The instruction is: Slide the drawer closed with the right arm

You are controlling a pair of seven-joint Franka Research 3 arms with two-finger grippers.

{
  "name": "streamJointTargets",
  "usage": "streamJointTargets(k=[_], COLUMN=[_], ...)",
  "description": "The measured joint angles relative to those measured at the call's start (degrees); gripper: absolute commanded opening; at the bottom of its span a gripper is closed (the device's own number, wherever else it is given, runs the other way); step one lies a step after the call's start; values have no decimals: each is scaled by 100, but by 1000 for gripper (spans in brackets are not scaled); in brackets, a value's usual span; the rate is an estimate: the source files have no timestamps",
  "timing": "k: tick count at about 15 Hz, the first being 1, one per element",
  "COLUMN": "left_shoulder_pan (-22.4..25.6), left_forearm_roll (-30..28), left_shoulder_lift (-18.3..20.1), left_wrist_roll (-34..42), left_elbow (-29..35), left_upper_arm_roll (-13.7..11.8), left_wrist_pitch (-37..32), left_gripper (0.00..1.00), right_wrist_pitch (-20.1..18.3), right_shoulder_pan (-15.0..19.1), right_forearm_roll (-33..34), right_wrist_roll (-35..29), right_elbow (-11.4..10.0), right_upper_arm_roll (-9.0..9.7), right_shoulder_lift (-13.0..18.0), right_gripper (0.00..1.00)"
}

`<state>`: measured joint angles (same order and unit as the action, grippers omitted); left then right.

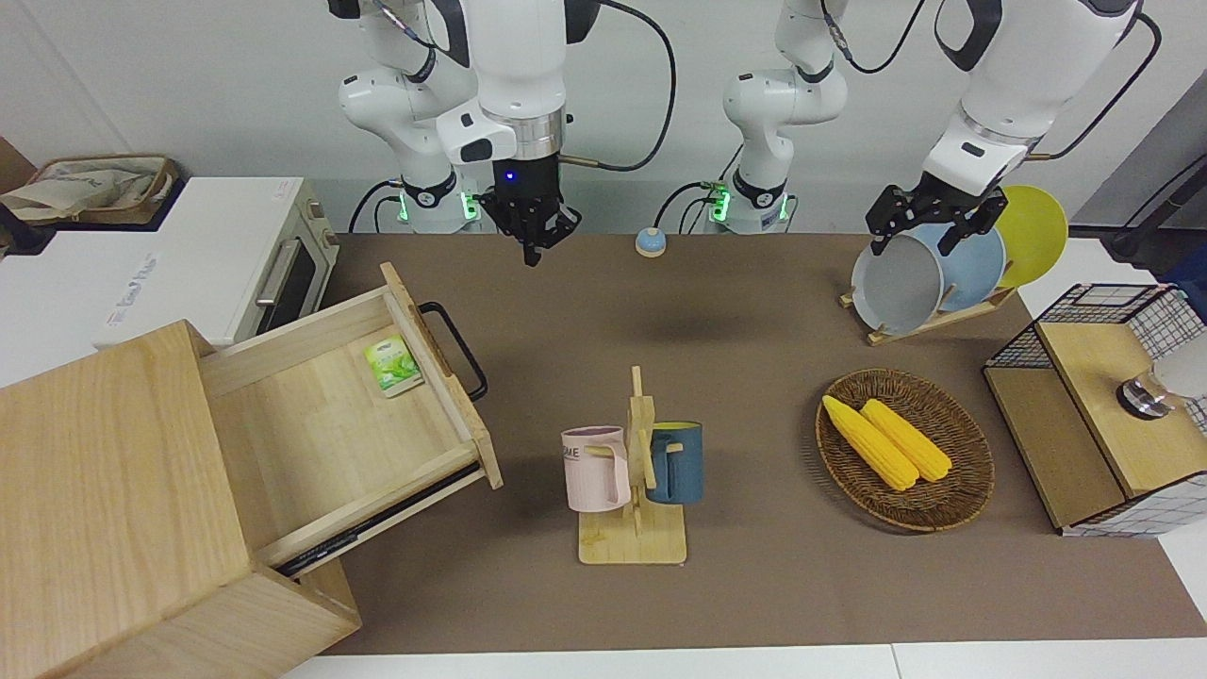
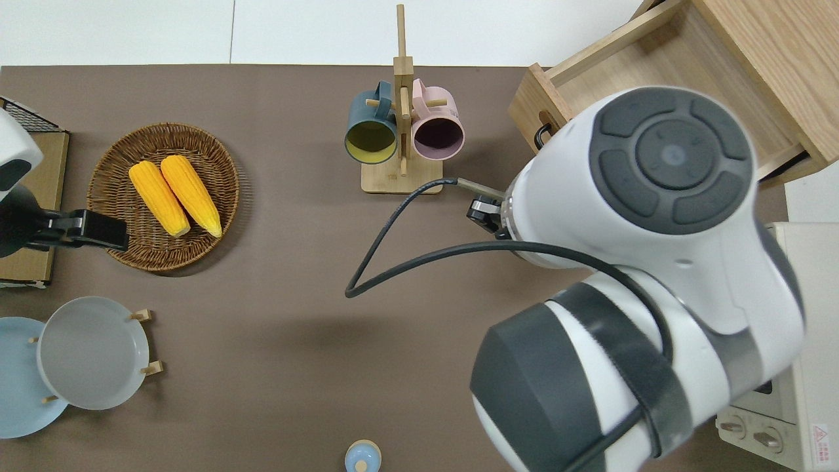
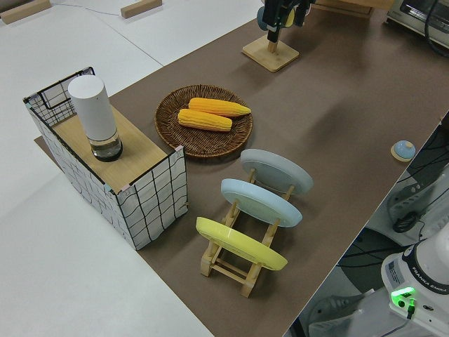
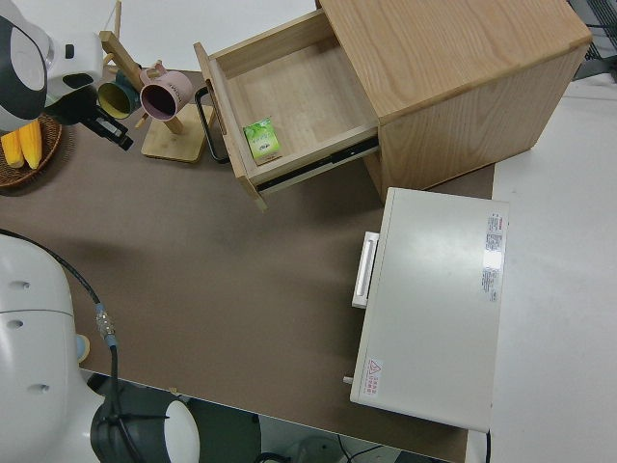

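The right gripper point(image 1: 536, 247) hangs in the air with its fingers drawn close together and nothing between them, over bare brown table point(image 1: 735, 566) a short way from the drawer's front. The drawer point(image 1: 351, 415) stands pulled well out of the big pale wooden box point(image 1: 113, 509) at the right arm's end of the table, and its black loop handle point(image 1: 459, 351) faces the open table. A small green packet point(image 1: 392, 364) lies inside, against the front panel.

From where I stand, the risk is in the approach. If the fingers come down onto the handle loop and not the flat front, they could snag or slip off. An off-centre push might skew the drawer on its runners and jam it. A hard shove may shift the whole box, which sits close to the white oven point(image 1: 189, 259). The mug stand point(image 1: 634, 471) is also near the path of a wide swing.

The left gripper point(image 1: 929, 219) is parked; its fingers are spread wide.

Counting up:
- one drawer, one packet, one oven
- two mugs on the stand, pink point(image 1: 596, 469) and blue point(image 1: 675, 462)
- two corn cobs point(image 1: 886, 441) in one wicker basket point(image 1: 962, 490)
- three plates point(image 3: 256, 221) in one rack
- one small blue bell point(image 1: 651, 241)
- one wire-mesh box point(image 3: 112, 182) with a white cylinder point(image 3: 95, 116) on it
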<state>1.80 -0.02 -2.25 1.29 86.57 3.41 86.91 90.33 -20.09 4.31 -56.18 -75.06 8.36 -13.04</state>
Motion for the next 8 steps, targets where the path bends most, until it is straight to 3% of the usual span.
streamJointTargets(k=[4,8], left_shoulder_pan=[0,0], left_forearm_roll=[0,0], left_shoulder_lift=[0,0], left_wrist_roll=[0,0], left_elbow=[0,0], left_upper_arm_roll=[0,0], left_wrist_pitch=[0,0], left_gripper=[993,993], right_wrist_pitch=[186,208], right_shoulder_pan=[4,17], right_forearm_roll=[-411,-533], right_wrist_roll=[-1139,-1505], right_elbow=[-3,-61], right_upper_arm_roll=[8,-2], right_shoulder_lift=[-337,-486], right_gripper=[0,0])
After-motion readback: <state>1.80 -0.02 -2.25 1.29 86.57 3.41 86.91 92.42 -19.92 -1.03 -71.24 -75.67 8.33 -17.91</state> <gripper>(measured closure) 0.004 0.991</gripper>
